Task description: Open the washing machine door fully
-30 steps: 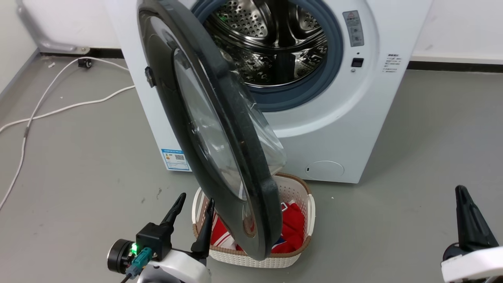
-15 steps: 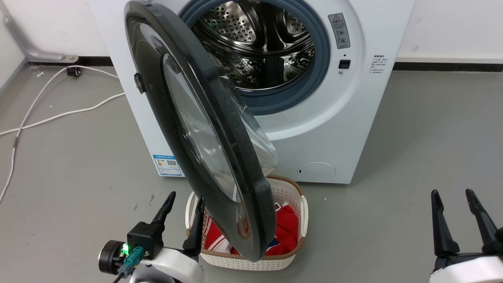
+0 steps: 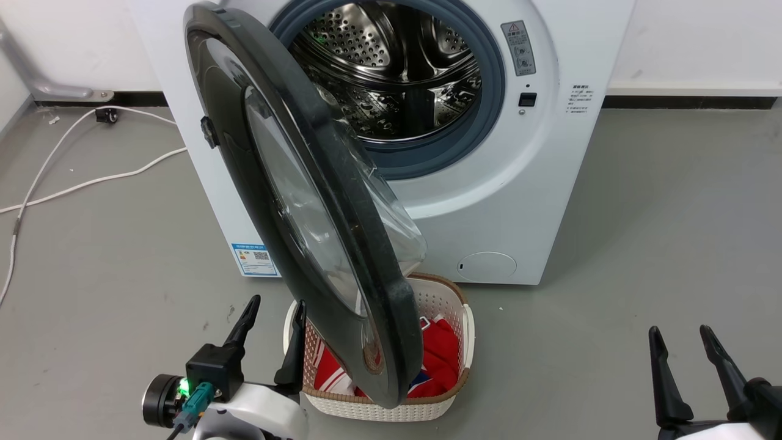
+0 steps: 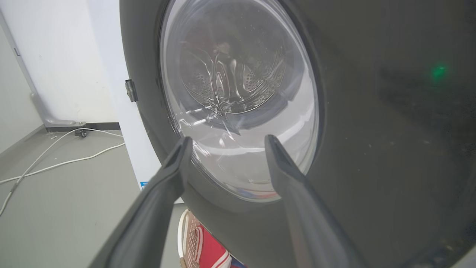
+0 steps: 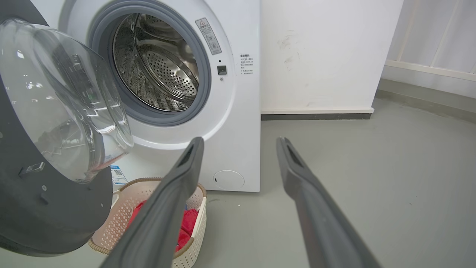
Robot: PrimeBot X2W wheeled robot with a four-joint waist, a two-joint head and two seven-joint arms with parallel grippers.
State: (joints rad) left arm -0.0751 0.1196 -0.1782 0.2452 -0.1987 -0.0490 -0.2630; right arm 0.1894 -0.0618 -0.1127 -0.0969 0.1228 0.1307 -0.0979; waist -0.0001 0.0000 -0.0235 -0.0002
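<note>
Door [image 3: 305, 201] hangs roughly half open, swung left of the drum [image 3: 391, 67] over the basket [image 3: 455, 290], left claw [image 3: 276, 302] released just beside its outer face, I guess to hook the rim, right claw [image 3: 679, 330] released too, well apart.

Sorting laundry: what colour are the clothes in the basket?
The clothes are red with white stripes; head view.

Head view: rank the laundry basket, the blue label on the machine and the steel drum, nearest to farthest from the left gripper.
1. Laundry basket, just right of the left gripper.
2. Blue label, ahead, slightly left.
3. Steel drum, farthest, ahead and to the right.
</note>
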